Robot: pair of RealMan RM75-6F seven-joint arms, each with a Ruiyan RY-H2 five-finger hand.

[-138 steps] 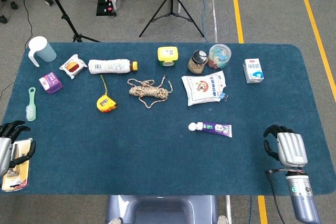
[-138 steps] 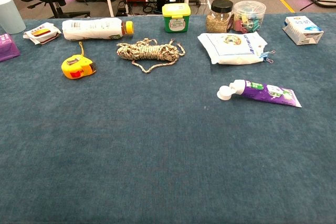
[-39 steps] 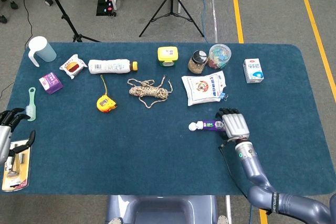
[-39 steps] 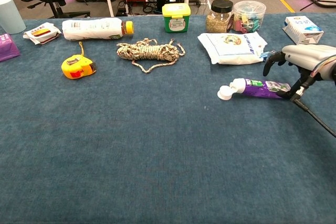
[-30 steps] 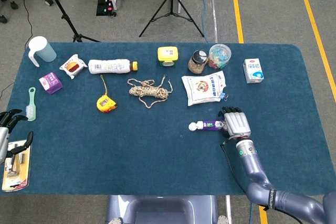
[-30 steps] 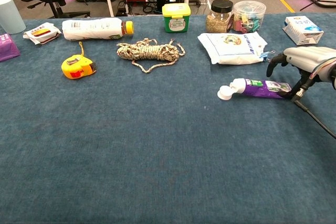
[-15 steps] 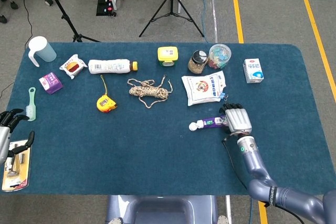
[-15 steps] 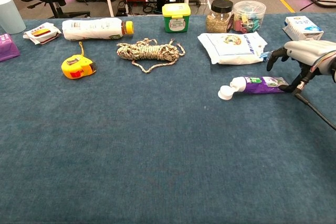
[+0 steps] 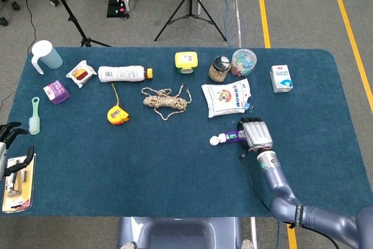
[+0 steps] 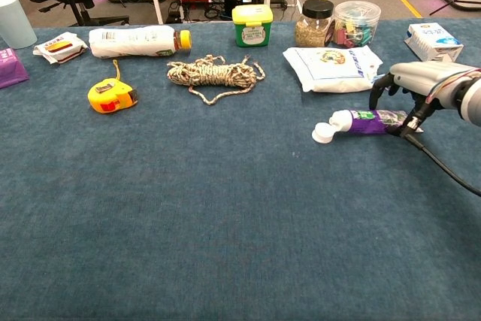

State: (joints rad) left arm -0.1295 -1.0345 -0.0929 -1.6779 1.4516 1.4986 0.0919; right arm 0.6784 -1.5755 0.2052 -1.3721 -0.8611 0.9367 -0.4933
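A purple toothpaste tube (image 9: pixel 229 137) (image 10: pixel 363 122) with a white cap lies flat on the blue table (image 9: pixel 175 161), right of centre. My right hand (image 9: pixel 256 133) (image 10: pixel 418 80) arches over the tube's tail end. Its fingers (image 10: pixel 374 98) hang spread above the tube, and the thumb touches the tail. The tube stays on the cloth. My left hand (image 9: pixel 7 148) shows at the far left edge in the head view only. Its fingers are spread, it holds nothing, and it hovers by a carded package (image 9: pixel 16 183).
The back row holds a cup (image 9: pixel 45 55), snack packet (image 9: pixel 81 73), bottle (image 9: pixel 123 73), yellow-lidded tub (image 9: pixel 186 62), two jars (image 9: pixel 220 68) and a carton (image 9: pixel 281 78). Nearer lie a purple box (image 9: pixel 56 92), brush (image 9: pixel 34 116), tape measure (image 9: pixel 118 115), rope (image 9: pixel 166 102) and white pouch (image 9: pixel 226 98).
My right hand came from the front right edge to the tube, then slid slightly left over its tail. The tube's tail end shifted a little. My left hand drifted slightly.
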